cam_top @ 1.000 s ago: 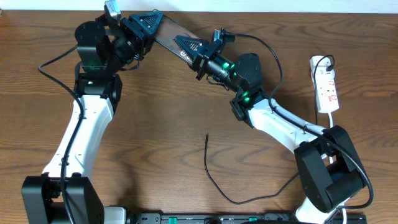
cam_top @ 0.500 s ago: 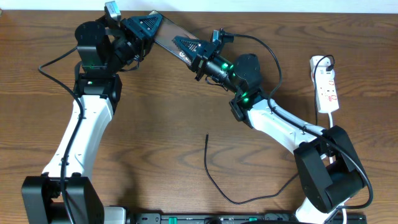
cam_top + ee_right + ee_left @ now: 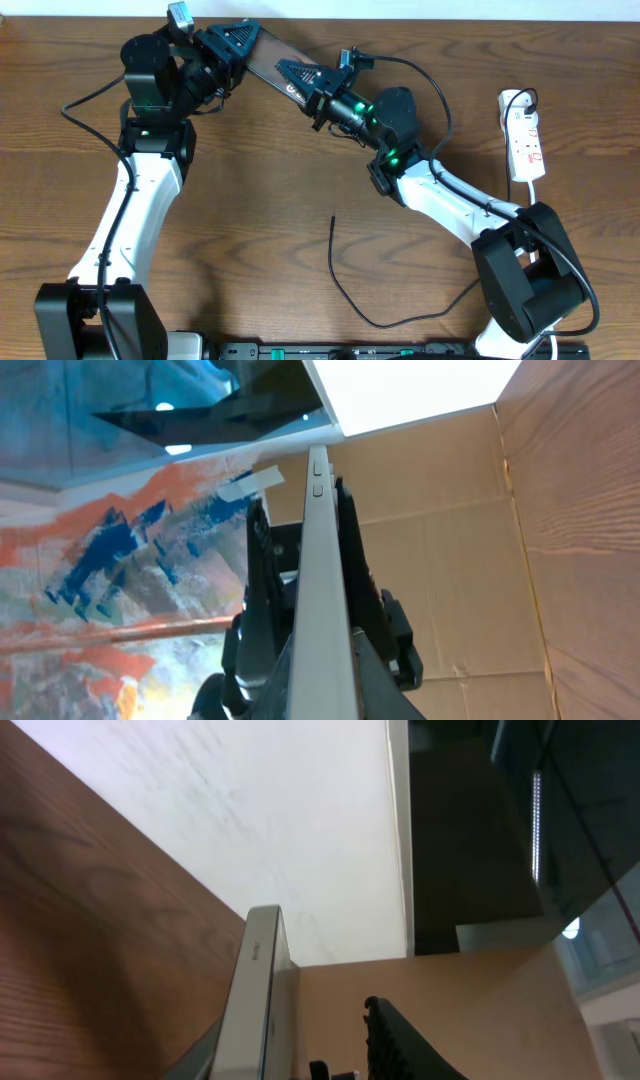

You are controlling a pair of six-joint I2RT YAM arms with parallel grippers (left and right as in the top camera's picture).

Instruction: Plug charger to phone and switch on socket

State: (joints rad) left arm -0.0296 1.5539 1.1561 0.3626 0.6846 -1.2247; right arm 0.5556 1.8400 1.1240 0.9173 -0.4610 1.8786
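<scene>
The phone [image 3: 268, 62], a dark flat slab, hangs in the air at the table's far edge between both grippers. My right gripper [image 3: 300, 76] is shut on its lower right end. In the right wrist view the phone's pale edge [image 3: 322, 590] runs up between the black fingers [image 3: 262, 600]. My left gripper [image 3: 236, 42] stands around the upper left end. In the left wrist view the phone's edge [image 3: 262, 980] is at the left and one ribbed finger [image 3: 400, 1045] stands apart from it. The charger [image 3: 345, 285] lies loose on the near table, its tip [image 3: 332, 216] pointing away. The socket [image 3: 526, 145] lies at the far right.
The white power strip's cord leaves its near end and a black plug [image 3: 520, 100] sits at its far end. Black base cables [image 3: 90, 95] trail on the left. A cardboard wall [image 3: 440, 540] stands behind the table's far edge.
The right gripper with the phone has edged very slightly left toward the left gripper. The cable and the power strip lie as before.
</scene>
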